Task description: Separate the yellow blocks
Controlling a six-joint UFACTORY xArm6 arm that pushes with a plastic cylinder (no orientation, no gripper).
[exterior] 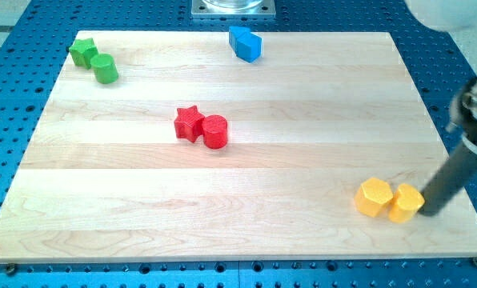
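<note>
Nowhere on the board or the blocks can any brand, label or writing be read. From the one camera view, the wooden board (246, 160) is pale, made of glued strips with a fine grain, and lies on a blue perforated base (14, 104).

Both yellow blocks sit near the board's bottom right corner, touching side by side: the yellow hexagonal block (374, 197) on the view's left and a second yellow block (406, 202) on the right, whose shape I cannot make out for certain. Both look smooth and matte.

With no claw on this arm, nothing is spread or pinching; the arm ends in a plain dark rod. My tip (425, 213) rests against the right side of the right-hand yellow block, the rod slanting up toward the view's right.

Well apart, at the board's middle, a red star (189, 124) touches a red cylinder (215, 131). At the top left, a green block (83, 52) touches a green cylinder (106, 69). Two blue blocks (245, 43) sit together at the top edge.
</note>
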